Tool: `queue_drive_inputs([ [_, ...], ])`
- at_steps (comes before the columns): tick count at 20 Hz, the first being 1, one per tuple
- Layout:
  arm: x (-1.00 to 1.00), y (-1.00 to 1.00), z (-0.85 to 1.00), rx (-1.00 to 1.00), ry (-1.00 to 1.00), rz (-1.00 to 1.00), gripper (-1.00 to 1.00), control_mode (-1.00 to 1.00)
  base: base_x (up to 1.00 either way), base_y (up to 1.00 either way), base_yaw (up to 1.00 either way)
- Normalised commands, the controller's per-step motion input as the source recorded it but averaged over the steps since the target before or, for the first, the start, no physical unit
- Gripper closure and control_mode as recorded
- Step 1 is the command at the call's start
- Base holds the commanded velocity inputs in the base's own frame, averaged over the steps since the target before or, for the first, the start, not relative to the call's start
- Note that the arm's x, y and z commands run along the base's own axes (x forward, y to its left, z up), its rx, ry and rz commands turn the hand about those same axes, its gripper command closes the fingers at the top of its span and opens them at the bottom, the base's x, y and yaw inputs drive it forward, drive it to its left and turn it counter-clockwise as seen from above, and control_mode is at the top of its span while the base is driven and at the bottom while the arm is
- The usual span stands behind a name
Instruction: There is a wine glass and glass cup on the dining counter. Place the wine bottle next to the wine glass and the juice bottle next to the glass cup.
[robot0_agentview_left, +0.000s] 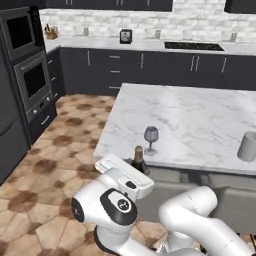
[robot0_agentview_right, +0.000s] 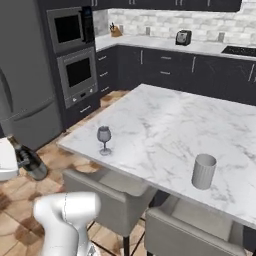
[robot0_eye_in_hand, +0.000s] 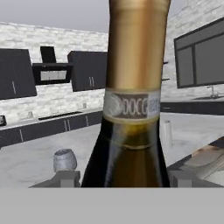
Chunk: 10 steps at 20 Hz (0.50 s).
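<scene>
1. The tool (robot0_eye_in_hand: 118, 177) is clenched on the wine bottle (robot0_eye_in_hand: 131, 109). In the hand view the 2 dark finger tips sit either side of the bottle's upper body, and the gold neck rises between them.

2. The wine bottle (robot0_agentview_left: 138, 159) is carried off the surface. In the left base view its gold top pokes up behind the white hand, just short of the near edge of the dining counter (robot0_agentview_left: 200, 120). In the right base view the bottle (robot0_agentview_right: 27, 160) hangs over the floor, out beyond the surface's near-left corner, and there its long axis looks tilted.

3. The relation that matters: the wine glass (robot0_agentview_left: 151, 138) stands just inside that near edge, ahead of the bottle and slightly to the right in the left base view. From the hand camera the wine glass (robot0_eye_in_hand: 64, 160) lies ahead, left of the bottle.

4. My judgement: the next move is a short carry forward over the edge, setting the bottle upright beside the glass without knocking its stem.

5. The glass cup (robot0_agentview_right: 203, 171) stands well apart, further along the same near edge.
</scene>
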Motion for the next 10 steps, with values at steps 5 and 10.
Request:
queue_drive_inputs([
  [5,0.0,0.0,0.0,0.0,0.0,0.0,1.0,1.0,0.55,0.27,-0.44],
  [10,0.0,0.0,0.0,0.0,0.0,0.0,1.0,1.0,0.59,0.22,-0.42],
])
